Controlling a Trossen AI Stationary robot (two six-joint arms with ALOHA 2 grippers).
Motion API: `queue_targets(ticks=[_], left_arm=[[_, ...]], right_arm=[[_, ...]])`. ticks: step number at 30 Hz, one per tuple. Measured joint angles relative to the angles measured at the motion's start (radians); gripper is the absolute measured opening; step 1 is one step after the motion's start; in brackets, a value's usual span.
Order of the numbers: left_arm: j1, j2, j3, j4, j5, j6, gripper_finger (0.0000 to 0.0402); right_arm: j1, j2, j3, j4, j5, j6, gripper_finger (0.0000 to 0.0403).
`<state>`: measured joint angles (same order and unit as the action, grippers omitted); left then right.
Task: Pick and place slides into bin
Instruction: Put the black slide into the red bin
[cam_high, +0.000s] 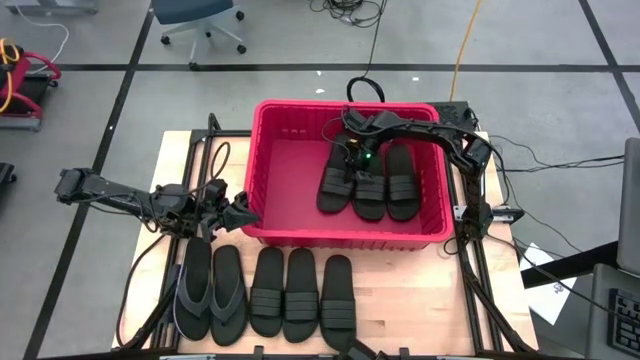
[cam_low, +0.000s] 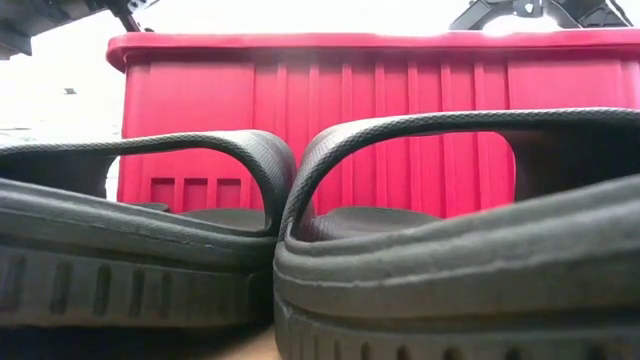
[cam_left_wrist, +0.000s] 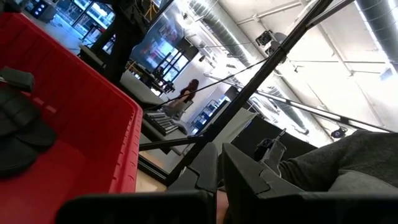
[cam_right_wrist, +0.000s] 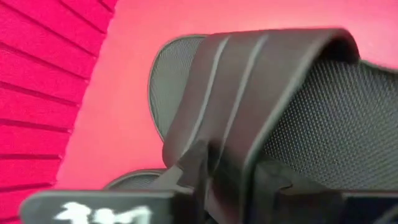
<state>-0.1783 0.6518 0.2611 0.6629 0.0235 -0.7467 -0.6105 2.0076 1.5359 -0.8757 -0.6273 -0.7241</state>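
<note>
The counter carries the red bin at its far middle, with five slides lined up in front of it: a thong-strap pair on the left and three band-strap slides beside them. Inside the bin lie three more band-strap slides; the leftmost slide sits tilted against the middle one, and the third lies flat to their right.

The right pincer hangs over the heel end of the tilted slide, its fingers against the ribbed strap; whether they are clamped or parting I cannot tell. The step looks like a release: open fully, then lift straight up so the strap does not snag and drag the slide.

The left pincer waits, fingers together and empty, just outside the bin's near-left corner.
</note>
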Motion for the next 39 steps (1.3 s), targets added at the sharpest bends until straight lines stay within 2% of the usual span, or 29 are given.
queue_targets(ticks=[9, 13, 17, 22, 23, 27, 30, 34, 39], left_arm=[[0.000, 0.000, 0.000, 0.000, 0.001, 0.004, 0.0021], [0.000, 0.000, 0.000, 0.000, 0.001, 0.004, 0.0021], [0.000, 0.000, 0.000, -0.001, 0.002, 0.005, 0.0021], [0.000, 0.000, 0.000, -0.003, 0.002, 0.011, 0.0021], [0.000, 0.000, 0.000, -0.004, 0.002, 0.011, 0.0021], [0.000, 0.000, 0.000, -0.007, 0.002, 0.020, 0.0021], [0.000, 0.000, 0.000, -0.009, 0.002, 0.032, 0.0021], [0.000, 0.000, 0.000, -0.011, 0.002, 0.039, 0.0021], [0.000, 0.000, 0.000, -0.012, -0.026, 0.036, 0.0021]], right_arm=[[0.054, -0.006, 0.107, -0.007, 0.168, 0.003, 0.0157], [0.080, -0.008, 0.155, -0.023, 0.242, 0.004, 0.0174], [0.105, -0.016, 0.193, -0.041, 0.242, 0.002, 0.0177], [0.116, -0.028, 0.206, 0.024, 0.309, 0.066, 0.0149], [0.116, -0.029, 0.206, 0.044, 0.303, 0.088, 0.0141], [0.135, -0.036, 0.206, 0.064, 0.156, 0.104, 0.0112], [0.174, -0.030, 0.208, 0.116, 0.155, 0.117, 0.0083], [0.216, -0.017, 0.208, 0.213, 0.165, 0.164, 0.0018], [0.235, 0.022, 0.208, 0.290, 0.173, 0.261, 0.0004]])
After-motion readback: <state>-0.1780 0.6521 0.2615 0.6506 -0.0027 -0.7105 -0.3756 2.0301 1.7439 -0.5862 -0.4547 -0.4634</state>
